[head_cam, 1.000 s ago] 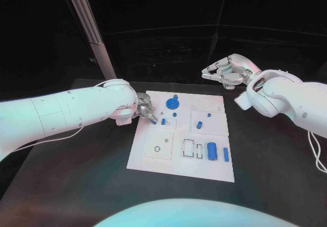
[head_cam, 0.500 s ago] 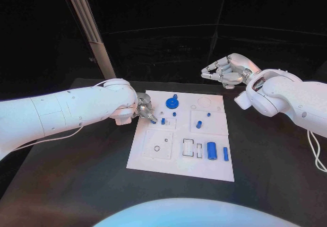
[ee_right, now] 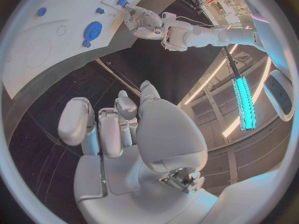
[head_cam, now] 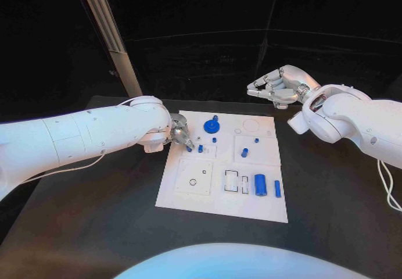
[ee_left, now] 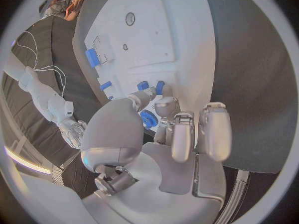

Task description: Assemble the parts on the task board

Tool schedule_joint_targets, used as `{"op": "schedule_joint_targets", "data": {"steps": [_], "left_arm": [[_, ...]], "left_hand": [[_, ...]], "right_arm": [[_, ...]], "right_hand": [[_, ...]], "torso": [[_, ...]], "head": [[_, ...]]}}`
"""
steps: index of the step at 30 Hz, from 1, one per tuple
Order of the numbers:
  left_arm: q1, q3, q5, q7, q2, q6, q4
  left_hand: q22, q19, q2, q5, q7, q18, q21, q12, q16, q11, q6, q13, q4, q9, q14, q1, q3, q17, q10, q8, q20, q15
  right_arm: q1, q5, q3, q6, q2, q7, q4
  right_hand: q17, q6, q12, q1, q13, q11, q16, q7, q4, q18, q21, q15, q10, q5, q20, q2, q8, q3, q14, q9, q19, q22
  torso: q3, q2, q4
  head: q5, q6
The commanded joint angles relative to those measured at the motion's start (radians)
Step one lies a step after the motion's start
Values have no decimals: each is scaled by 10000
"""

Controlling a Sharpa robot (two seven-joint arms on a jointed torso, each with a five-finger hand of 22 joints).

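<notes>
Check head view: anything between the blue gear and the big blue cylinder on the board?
Yes. In the head view, two small blue pegs stand between the gear and the cylinder on the board.

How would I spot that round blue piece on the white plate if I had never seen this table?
Find the white task board in the middle of the black table. Look to its far edge, just right of the left hand. There sits the blue gear, a flat toothed disc, wider and rounder than the small pegs and the cylinder nearby.

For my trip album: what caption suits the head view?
Left hand at the white task board with its blue parts, right hand raised behind.
</notes>
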Motion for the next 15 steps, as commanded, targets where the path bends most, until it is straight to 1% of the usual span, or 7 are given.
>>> {"op": "schedule_joint_targets", "data": {"steps": [1, 5, 8, 10, 15], "left_arm": [[-42, -33, -1, -123, 54, 447, -11], [-41, -34, -1, -162, 84, 499, -61], [-40, -34, 0, -194, 118, 523, -130], [-40, -34, 0, -209, 139, 526, -180], [-39, -34, 0, -212, 173, 529, -281]], "left_hand": [[691, 190, 3, 11, -20, -142, 56, 53, 31, -18, 106, 17, 133, -19, 1059, -190, -37, 2634, 64, 22, -99, -87], [698, 194, -16, 10, -38, -143, 57, 60, 31, -32, 154, 21, 203, -24, 1059, -331, -104, 2634, 69, 26, -111, -100], [693, 191, -36, 8, -45, -141, 51, 58, 31, -39, 180, 17, 249, -28, 1059, -423, -153, 2634, 68, 26, -118, -107], [698, 193, -53, 5, -50, -142, 52, 57, 31, -42, 199, 15, 286, -30, 1059, -493, -195, 2634, 68, 26, -123, -111], [697, 193, -118, -9, -58, -142, 45, 64, 31, -49, 262, 15, 436, -38, 1059, -748, -379, 2634, 74, 30, -132, -119]], "right_arm": [[18, -6, 6, 57, 7, 97, 18], [18, -6, 6, 58, 9, 95, 19], [19, -6, 6, 56, 13, 95, 18], [19, -6, 6, 54, 17, 96, 18], [19, -6, 6, 51, 23, 98, 13]], "right_hand": [[580, -40, 22, 32, 11, -22, -62, -5, 6, 143, -61, 26, -31, 59, -34, 74, 40, -73, 571, 12, -33, -11], [580, -40, 22, 32, 11, -22, -62, -5, 6, 143, -61, 26, -31, 59, -34, 74, 40, -73, 571, 12, -33, -11], [580, -40, 22, 32, 11, -22, -62, -5, 6, 143, -61, 26, -31, 59, -34, 74, 40, -73, 571, 12, -33, -11], [580, -40, 22, 32, 11, -22, -62, -5, 6, 143, -61, 26, -31, 59, -34, 74, 40, -73, 571, 12, -33, -11], [569, -43, 3, 40, -7, -21, -73, -4, 12, 144, -68, 26, -44, 61, -34, 88, 40, -91, 568, 11, -37, -22]], "torso": [[1, 1, -2], [3, -2, 2], [-4, -1, 6], [0, -3, 5], [-5, -3, 6]], "head": [[-14, -8], [-22, -20], [-25, -15], [-21, -16], [-21, -24]]}}
